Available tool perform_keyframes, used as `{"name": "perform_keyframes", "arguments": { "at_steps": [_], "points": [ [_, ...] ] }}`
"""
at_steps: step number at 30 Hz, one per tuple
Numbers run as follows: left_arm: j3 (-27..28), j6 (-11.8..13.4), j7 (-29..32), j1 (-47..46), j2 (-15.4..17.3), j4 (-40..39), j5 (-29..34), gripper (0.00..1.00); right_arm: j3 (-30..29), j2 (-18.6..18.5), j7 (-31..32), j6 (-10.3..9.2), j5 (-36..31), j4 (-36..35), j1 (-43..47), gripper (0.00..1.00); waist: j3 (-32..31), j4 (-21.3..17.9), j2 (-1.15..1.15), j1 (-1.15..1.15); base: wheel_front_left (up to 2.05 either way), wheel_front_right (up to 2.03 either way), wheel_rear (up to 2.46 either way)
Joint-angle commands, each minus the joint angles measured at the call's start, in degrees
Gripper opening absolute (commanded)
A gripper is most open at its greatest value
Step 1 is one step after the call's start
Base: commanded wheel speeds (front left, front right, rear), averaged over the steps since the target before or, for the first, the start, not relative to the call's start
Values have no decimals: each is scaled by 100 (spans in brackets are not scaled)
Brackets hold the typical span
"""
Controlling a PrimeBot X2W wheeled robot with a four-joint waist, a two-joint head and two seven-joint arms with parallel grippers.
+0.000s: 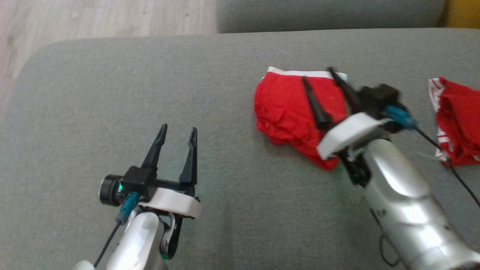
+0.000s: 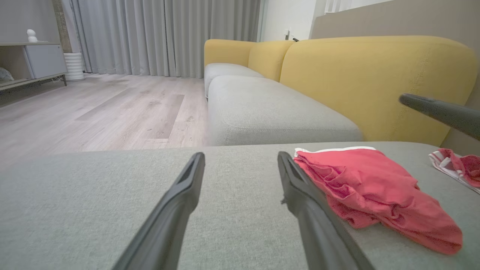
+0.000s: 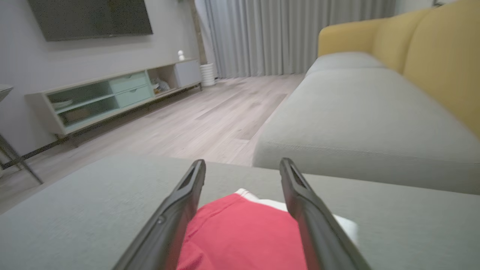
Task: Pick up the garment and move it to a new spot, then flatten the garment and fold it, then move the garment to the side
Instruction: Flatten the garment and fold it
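Well, from where I stand the job looks well along but unfinished: the red garment (image 1: 285, 108) lies on the grey cushion (image 1: 112, 93) as a compact, creased bundle, doubled over rather than spread flat, its white band along the far edge. I'd guess tidying the fold and shifting it aside are what remain. Nearest me, the left gripper (image 1: 178, 129) hovers over bare cushion, fingers wide apart, holding nothing. Further in, the right gripper (image 1: 317, 74) is poised over the garment, its fingers also spread with red cloth showing between them and nothing pinched; whether the tips brush the fabric I cannot tell. Off to the right lies a second red garment (image 1: 457, 120), and beyond it the yellow backrest (image 2: 375, 75).
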Motion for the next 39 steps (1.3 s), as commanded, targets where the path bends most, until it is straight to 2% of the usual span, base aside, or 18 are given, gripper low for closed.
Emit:
{"name": "perform_keyframes", "arguments": {
  "at_steps": [1, 9, 15, 21, 22, 23, 31, 39],
  "points": [
    [247, 1, -54, -162, 44, -228, 40, 100, -259, -41, -60, -4, -232, -438, 305, 100, -149, -183, 0, 0, 0, 0, 0],
    [314, 70, -54, 27, 44, -428, -80, 100, -1979, 71, -61, -4, -1308, -1968, 1773, 100, -361, -495, 0, 0, 0, 0, 0],
    [310, 93, -54, 182, 44, -482, -144, 100, -2444, 222, -62, -4, -1670, -2524, 2482, 100, -382, -598, 0, 0, 0, 0, 0],
    [240, 52, -54, 98, 44, -486, -109, 100, -2482, 258, -62, -4, -1781, -2626, 2414, 100, -145, -475, 0, 0, 0, 0, 0],
    [226, 46, -54, 62, 44, -486, -103, 100, -2461, 259, -62, -4, -1782, -2600, 2339, 47, -82, -427, 0, 0, 0, 0, 0],
    [214, 44, -54, 29, 44, -484, -101, 100, -2429, 260, -60, -4, -1791, -2559, 2253, 0, -19, -378, 0, 0, 0, 0, 0],
    [76, 28, -54, -211, 44, -459, -112, 100, -2279, 262, 100, -4, -1988, -1849, 1310, 0, 517, 27, 0, 0, 0, 0, 0],
    [-96, 48, -54, -479, 44, -464, -182, 100, -2376, 217, 155, -4, -2286, -233, 155, 0, 941, 435, 0, 0, 0, 0, 0]
  ]
}}
